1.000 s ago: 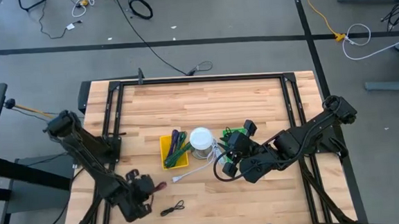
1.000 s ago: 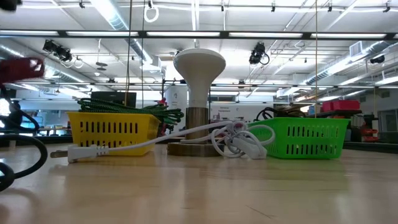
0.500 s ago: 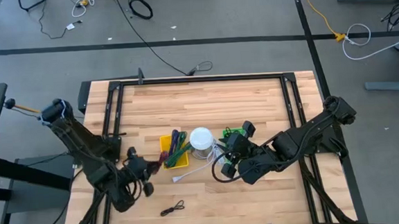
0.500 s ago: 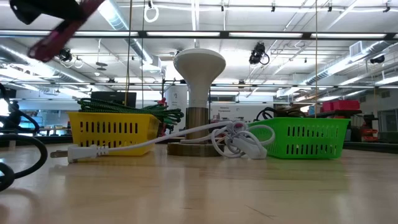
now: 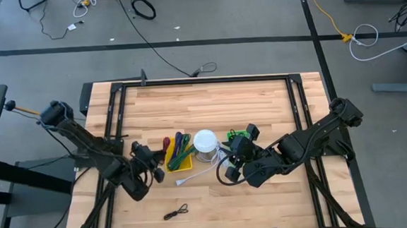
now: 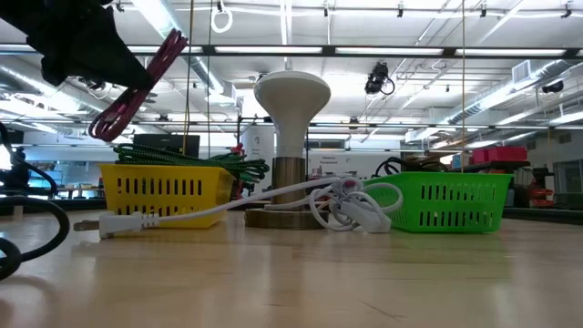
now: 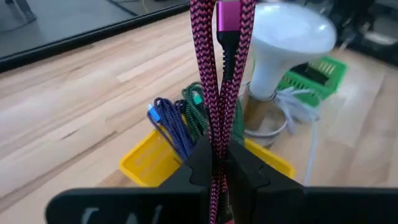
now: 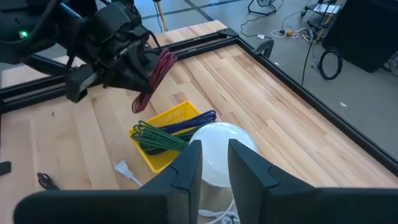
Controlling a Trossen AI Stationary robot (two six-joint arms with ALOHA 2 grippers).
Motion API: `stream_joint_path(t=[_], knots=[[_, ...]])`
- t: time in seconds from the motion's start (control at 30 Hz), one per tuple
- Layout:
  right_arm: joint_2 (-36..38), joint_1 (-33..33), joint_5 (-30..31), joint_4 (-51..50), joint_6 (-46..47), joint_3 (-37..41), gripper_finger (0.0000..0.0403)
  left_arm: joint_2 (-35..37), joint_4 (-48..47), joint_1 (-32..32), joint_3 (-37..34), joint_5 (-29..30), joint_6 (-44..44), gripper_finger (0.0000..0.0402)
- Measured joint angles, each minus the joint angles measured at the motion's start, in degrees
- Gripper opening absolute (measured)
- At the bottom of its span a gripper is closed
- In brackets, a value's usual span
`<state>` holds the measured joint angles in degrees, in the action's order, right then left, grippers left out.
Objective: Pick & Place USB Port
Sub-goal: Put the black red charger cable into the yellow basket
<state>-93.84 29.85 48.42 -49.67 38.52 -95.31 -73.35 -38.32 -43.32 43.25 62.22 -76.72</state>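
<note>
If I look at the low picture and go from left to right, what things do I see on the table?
White plug → yellow basket → white lamp → green basket.

L gripper (image 5: 155, 161) jaws clamped, raised

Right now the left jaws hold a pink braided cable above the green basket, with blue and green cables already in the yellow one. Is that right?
Not quite: the left gripper holds the pink cable beside the yellow basket, not the green one. The high view shows it. Blue and green cables do lie in the yellow basket.
</note>
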Motion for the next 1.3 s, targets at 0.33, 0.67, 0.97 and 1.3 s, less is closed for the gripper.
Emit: stream_joint_path(t=[0.33,0.67,0.97,1.3], knots=[[0.02,0.00,0.03,0.37,-0.26,0.00,0.0078,2.19,2.77,1.89,-0.56,4.15,5.04,0.0025],[0.02,0.00,0.01,0.49,-0.37,0.00,0.0078,2.15,3.28,9.93,-0.56,-3.27,9.59,0.0025],[0.02,0.00,0.00,0.44,-0.39,0.00,0.0078,1.69,9.74,13.85,-0.81,-7.42,17.71,0.0025],[0.04,0.00,-0.48,0.38,-0.57,0.00,0.0078,2.14,40.91,20.66,-17.05,-14.86,27.93,0.0025]])
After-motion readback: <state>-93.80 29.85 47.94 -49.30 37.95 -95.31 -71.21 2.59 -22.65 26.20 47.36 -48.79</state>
